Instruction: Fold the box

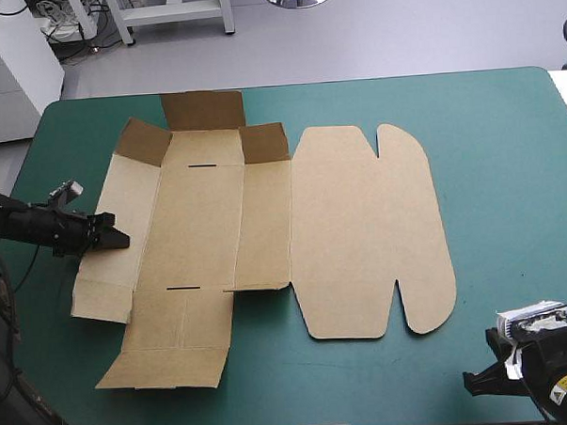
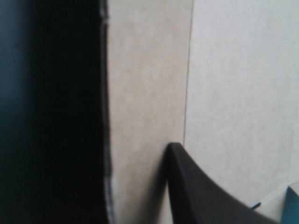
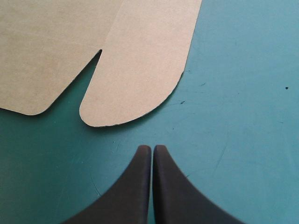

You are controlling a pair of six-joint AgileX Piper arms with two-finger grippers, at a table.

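The brown box [image 1: 265,223] lies as a cut sheet in the middle of the table, mostly flat, with its far-left corner flaps [image 1: 144,141] tilted up. My left gripper [image 1: 120,240] is at the sheet's left edge, closing on the left panel. In the left wrist view one black finger [image 2: 196,191] lies on top of the board [image 2: 233,70]; the other is hidden under the panel's edge. My right gripper [image 1: 474,383] rests near the table's front right corner, shut and holding nothing [image 3: 152,148], a short way from the box's rounded lid flap [image 3: 140,70].
Bare teal-green cover [image 1: 508,184] stretches to the right of the box as far as the table's right edge. A narrower strip of cover [image 1: 366,378] runs between the sheet and the front edge.
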